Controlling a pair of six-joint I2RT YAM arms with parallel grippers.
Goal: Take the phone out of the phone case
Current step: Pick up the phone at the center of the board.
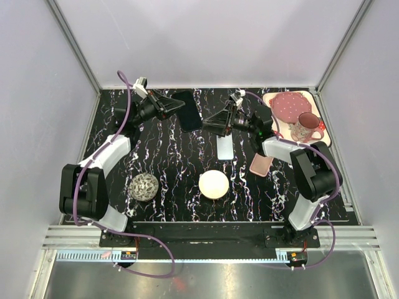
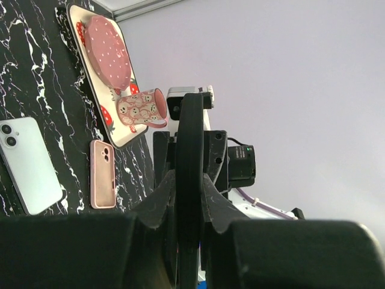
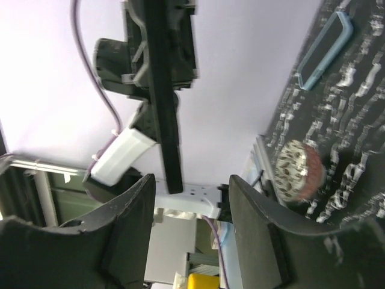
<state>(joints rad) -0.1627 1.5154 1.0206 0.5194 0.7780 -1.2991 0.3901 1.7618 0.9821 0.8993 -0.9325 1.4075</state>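
Observation:
My left gripper is shut on a thin black phone case, held edge-on above the back of the table. In the right wrist view the case shows as a dark strip ahead of my right gripper, which stands open and holds nothing, a short way right of the case. A pale blue phone lies bare on the black marble table, camera side up, just below the right gripper.
A pink phone case lies right of the phone. At the back right, a strawberry tray carries a pink lid and a pink mug. A white bowl and a speckled bowl sit near the front.

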